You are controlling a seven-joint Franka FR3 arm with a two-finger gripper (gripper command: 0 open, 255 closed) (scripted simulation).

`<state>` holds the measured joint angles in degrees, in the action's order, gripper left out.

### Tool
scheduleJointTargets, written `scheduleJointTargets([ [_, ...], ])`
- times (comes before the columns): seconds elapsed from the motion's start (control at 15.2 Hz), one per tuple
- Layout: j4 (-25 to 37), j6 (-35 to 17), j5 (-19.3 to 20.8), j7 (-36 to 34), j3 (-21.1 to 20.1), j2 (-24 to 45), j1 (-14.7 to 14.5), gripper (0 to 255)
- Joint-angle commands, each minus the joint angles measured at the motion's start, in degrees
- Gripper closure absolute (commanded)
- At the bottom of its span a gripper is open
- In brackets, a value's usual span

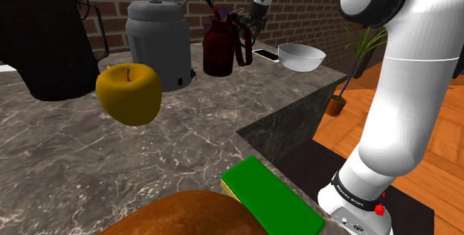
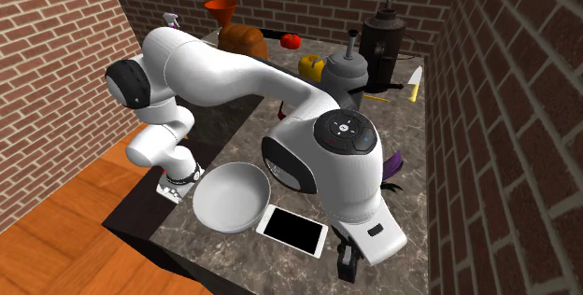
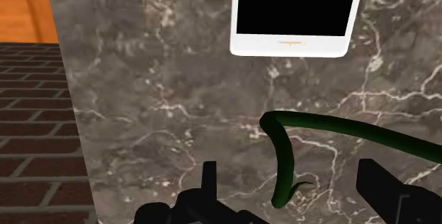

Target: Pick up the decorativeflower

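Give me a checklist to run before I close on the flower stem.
1. Gripper open: ok, fingers stand apart.
2. Green flower stem inside the gap: ok.
3. Fingers touching the stem: not ok, nothing is held.
4. Phone out of the closing path: ok, it lies ahead on the counter, apart from the fingers.
5. Bowl clear of the hand: ok in the shoulder view.
6. Stem firm enough to lift by: cannot tell.

It looks like a home kitchen. A stone counter (image 1: 74,159) holds a kettle (image 1: 158,44), a bowl (image 1: 301,56) and a yellow apple (image 1: 129,94).
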<state>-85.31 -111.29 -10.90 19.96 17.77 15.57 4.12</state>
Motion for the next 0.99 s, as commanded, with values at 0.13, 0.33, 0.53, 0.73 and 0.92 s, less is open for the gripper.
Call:
scheduleJointTargets([
  [0.13,-0.76,-0.67,0.02,0.01,-0.03,-0.15,-0.1,255],
  [0.33,-0.79,-0.69,0.02,0.02,-0.03,-0.15,-0.09,255],
  [0.53,-0.8,-0.7,0.02,0.02,-0.03,-0.15,-0.09,255],
  [0.73,0.12,0.14,0.03,-0.06,0.0,-0.07,-0.03,255],
  [0.92,2.69,2.52,0.08,-0.3,0.06,0.12,0.14,255],
])
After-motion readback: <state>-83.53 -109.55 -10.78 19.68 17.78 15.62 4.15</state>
